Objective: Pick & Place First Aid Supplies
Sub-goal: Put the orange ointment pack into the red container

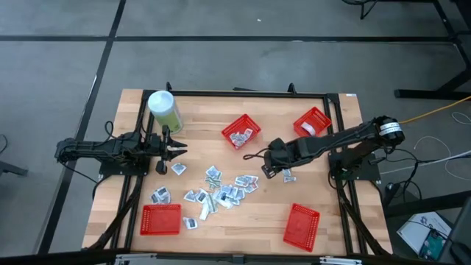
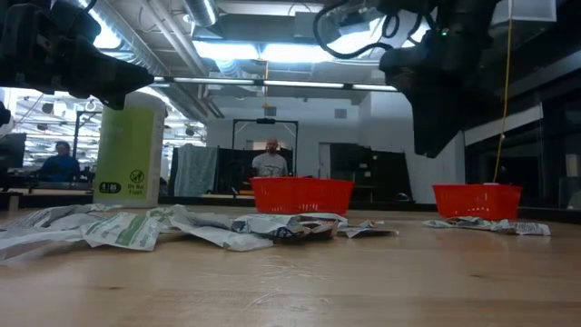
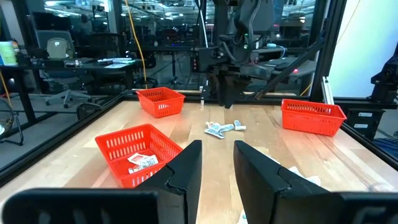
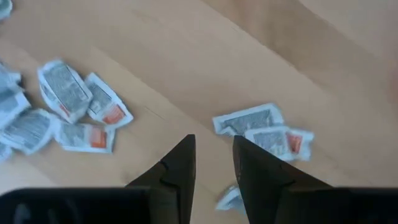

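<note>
While the first aid supplies lie scattered as small flat packets across the middle of the wooden tabletop, a smaller cluster of packets is seen just below the right pincer. That pincer is held above the tabletop right of centre, its two fingers parted by a narrow gap with nothing between them. The left pincer is kept at the left edge, beside the pale-green canister, likewise slightly parted and empty. Four red baskets are placed around the pile: one at the rear centre with several packets inside, one at the rear right in which something white is seen, one at the front left, and one at the front right. A person is visible in the room beyond.
</note>
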Tool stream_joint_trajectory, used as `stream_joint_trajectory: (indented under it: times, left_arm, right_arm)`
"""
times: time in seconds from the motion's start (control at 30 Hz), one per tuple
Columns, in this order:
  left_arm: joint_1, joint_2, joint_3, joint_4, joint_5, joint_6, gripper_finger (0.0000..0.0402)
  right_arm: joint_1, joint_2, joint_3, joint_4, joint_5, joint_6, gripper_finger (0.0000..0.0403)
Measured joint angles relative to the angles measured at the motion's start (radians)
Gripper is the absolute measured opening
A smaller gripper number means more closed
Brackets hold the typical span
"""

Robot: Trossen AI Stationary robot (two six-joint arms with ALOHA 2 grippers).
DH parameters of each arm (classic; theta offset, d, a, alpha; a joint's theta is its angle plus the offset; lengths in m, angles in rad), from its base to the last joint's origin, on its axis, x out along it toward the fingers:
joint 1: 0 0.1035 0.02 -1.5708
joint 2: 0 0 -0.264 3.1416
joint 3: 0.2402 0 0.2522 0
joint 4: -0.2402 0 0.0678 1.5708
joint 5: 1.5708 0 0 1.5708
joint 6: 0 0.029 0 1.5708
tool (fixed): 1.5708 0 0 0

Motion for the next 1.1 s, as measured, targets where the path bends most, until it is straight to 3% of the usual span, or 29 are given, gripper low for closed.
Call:
stream_joint_trajectory:
  times: [0.3,0.67,0.9,1.1]
  left_arm:
    - [0.0,0.0,0.0,0.0,0.0,0.0,0.0088]
    - [0.0,0.0,0.0,0.0,0.0,0.0,0.0088]
    - [0.0,0.0,0.0,0.0,0.0,0.0,0.0088]
    - [0.0,0.0,0.0,0.0,0.0,0.0,0.0088]
  right_arm:
    - [-0.009,0.0,0.0,0.055,0.049,-0.419,0.0109]
    - [-0.003,0.005,-0.06,0.069,0.042,-0.435,0.0109]
    - [0.064,0.005,-0.135,0.055,0.024,-0.473,0.0109]
    - [0.098,0.005,-0.17,0.057,0.1,-0.419,0.0109]
